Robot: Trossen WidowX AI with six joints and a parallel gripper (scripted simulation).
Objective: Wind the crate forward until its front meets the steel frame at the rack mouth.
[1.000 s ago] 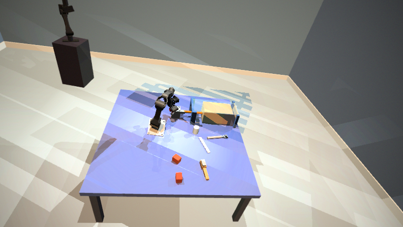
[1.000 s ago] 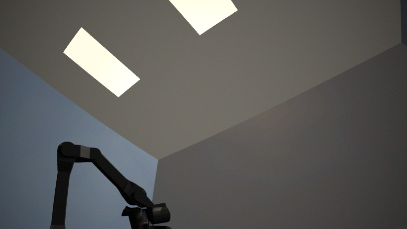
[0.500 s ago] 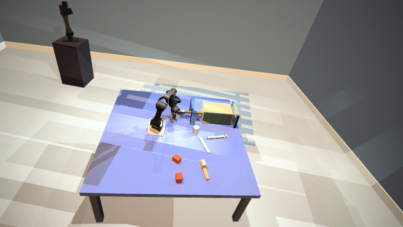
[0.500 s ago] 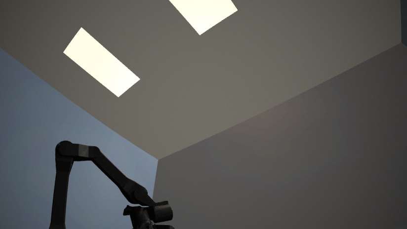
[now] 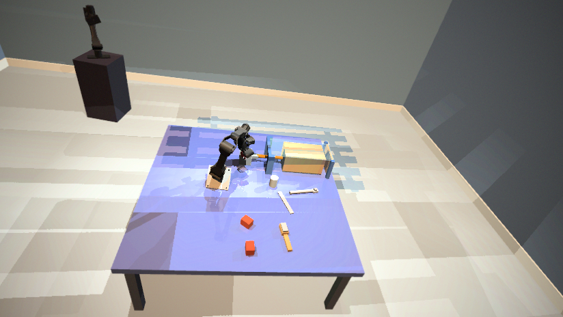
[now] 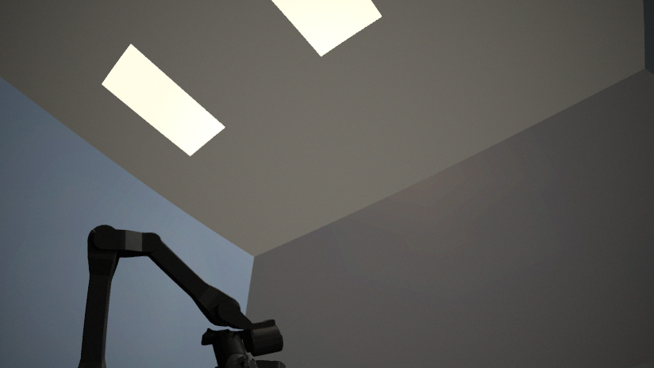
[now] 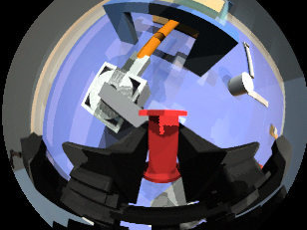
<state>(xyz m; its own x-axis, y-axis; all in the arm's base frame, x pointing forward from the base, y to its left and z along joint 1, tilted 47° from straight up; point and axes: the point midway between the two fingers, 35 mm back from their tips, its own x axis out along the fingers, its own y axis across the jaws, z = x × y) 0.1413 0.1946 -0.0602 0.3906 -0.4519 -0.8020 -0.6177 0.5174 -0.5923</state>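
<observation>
My gripper (image 5: 242, 158) (image 7: 161, 125) is shut on the upright red grip of the winch handle. The handle's grey arm (image 7: 122, 105) reaches from the grip over the top of the white and grey winch (image 7: 107, 81); its key and the hole are hidden. An orange strap (image 5: 262, 156) (image 7: 150, 46) runs from the winch through the blue steel frame (image 5: 270, 165) (image 7: 169, 10). The tan crate (image 5: 303, 160) sits flat inside the clear-panelled cubby, with a small gap between its front and the frame. The handle is mostly hidden in the top view.
A pale cylinder (image 5: 273, 181) (image 7: 241, 84) stands in front of the frame. A wrench (image 5: 304, 191) (image 7: 248, 61) and flat bar (image 5: 285, 202) (image 7: 258, 99) lie nearby. Two red blocks (image 5: 246, 222) (image 5: 250, 248) and an orange-handled tool (image 5: 287, 240) lie nearer the table's front edge.
</observation>
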